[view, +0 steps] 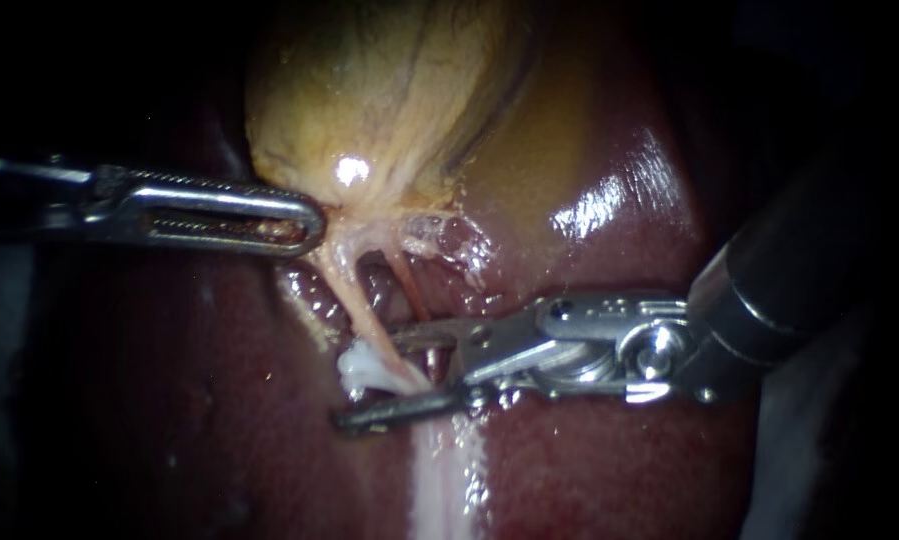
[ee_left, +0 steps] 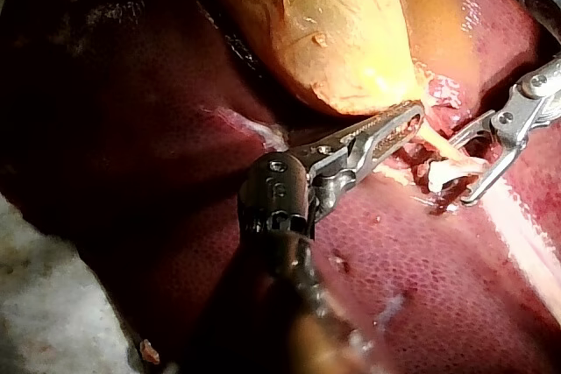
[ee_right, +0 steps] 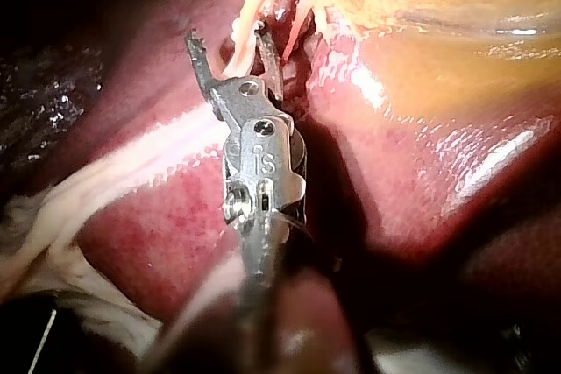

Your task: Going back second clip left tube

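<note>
Widest first: the liver (view: 609, 470) fills the field, dark red and wet, and the yellow gallbladder (view: 369, 100) lies on it at the far end. My left instrument (view: 307, 224) reaches in along the gallbladder's lower edge with its jaws clamped on the narrow end. In the left wrist view that grip looks to be holding the strands beneath it taut. My right instrument (view: 369, 378) comes in across the liver with its jaws apart, one on each side of the left tube (view: 354, 300). There's a clear gap between them and nothing is pinched. Just beside it the thinner right tube (view: 406, 285) runs down on its own, untouched. On the left tube, right between those parted jaws, sits a small white clip (view: 361, 365). Whether it is one clip or two packed close, I cannot tell. My read is that the clip is on and this is the retreat. The next move calls for drawing the right instrument straight back along its own shaft, jaws wide, so neither tip snags the clip or drags the tube, with the left grip steady.
</note>
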{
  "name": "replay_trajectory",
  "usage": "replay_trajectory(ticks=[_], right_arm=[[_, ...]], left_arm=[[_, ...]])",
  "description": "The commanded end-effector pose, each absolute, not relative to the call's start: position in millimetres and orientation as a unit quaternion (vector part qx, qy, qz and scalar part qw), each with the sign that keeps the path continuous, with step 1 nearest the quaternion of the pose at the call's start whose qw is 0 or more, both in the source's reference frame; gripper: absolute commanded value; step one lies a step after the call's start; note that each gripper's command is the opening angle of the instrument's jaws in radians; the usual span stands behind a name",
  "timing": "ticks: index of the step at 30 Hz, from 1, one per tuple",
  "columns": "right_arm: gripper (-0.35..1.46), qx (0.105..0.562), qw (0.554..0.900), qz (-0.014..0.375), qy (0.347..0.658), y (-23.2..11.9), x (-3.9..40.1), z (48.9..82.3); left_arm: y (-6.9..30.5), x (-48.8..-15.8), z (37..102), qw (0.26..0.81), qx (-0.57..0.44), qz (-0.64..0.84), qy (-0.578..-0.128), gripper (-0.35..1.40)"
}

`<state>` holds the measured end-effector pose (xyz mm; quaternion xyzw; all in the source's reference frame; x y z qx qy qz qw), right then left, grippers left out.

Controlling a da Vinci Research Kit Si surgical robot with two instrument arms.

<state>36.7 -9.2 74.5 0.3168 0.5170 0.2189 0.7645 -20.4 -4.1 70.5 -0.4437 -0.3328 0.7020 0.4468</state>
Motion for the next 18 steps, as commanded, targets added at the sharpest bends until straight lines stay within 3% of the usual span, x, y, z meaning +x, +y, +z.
replay_trajectory(ticks=[1, 18], right_arm=[[0.49, 0.317, 0.764, 0.219, 0.517, -9.1, 36.6, 74.4], [0.49, 0.323, 0.763, 0.214, 0.518, -9.0, 34.0, 73.5]], left_arm=[[-4.1, -20.4, 70.5, 0.447, -0.444, 0.702, -0.333, -0.35], [-4.0, -20.3, 70.6, 0.447, -0.444, 0.702, -0.333, -0.35]])
